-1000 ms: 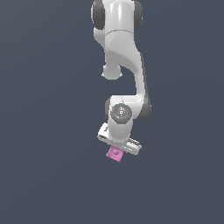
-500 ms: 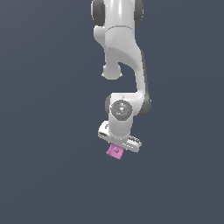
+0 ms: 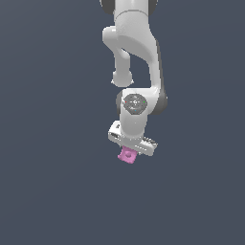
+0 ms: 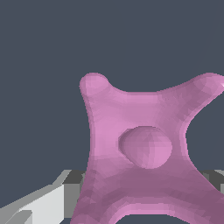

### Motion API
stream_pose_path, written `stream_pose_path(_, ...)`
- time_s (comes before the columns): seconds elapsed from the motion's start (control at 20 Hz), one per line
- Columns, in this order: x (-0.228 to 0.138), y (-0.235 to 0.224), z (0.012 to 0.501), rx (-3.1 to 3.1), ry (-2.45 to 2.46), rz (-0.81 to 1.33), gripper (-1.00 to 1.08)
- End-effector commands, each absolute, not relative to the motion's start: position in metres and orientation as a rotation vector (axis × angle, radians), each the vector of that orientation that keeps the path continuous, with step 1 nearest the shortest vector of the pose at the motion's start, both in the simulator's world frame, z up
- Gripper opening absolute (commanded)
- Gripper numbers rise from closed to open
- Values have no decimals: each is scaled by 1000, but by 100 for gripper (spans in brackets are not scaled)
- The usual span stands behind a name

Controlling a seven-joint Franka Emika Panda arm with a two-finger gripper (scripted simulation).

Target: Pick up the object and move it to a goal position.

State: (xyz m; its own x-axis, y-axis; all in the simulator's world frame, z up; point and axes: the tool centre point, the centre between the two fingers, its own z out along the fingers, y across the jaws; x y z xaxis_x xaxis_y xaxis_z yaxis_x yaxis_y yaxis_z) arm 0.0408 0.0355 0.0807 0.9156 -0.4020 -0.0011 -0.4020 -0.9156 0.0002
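Plain dark slate backdrop, no surface visible to you. Item: white arm (image 3: 136,57), hanging from above. Item: gripper (image 3: 129,149), clamped on the pink block (image 3: 127,155), which protrudes just beneath it; wrist view shows the knobbed face (image 4: 145,146) close up. Change from half a second ago: arm and block sit marginally higher.

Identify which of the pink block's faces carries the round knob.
The broad pinched-sided face of the pink block turned toward the wrist camera; no other face shows one.
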Motion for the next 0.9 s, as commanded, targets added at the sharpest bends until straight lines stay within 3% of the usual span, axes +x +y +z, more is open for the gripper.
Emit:
stream_pose_path(0.0, 28, 38, 94, 3075, -645, 0, -100)
stream_pose_path(0.85, -72, 54, 196, 3075, -645, 0, -100)
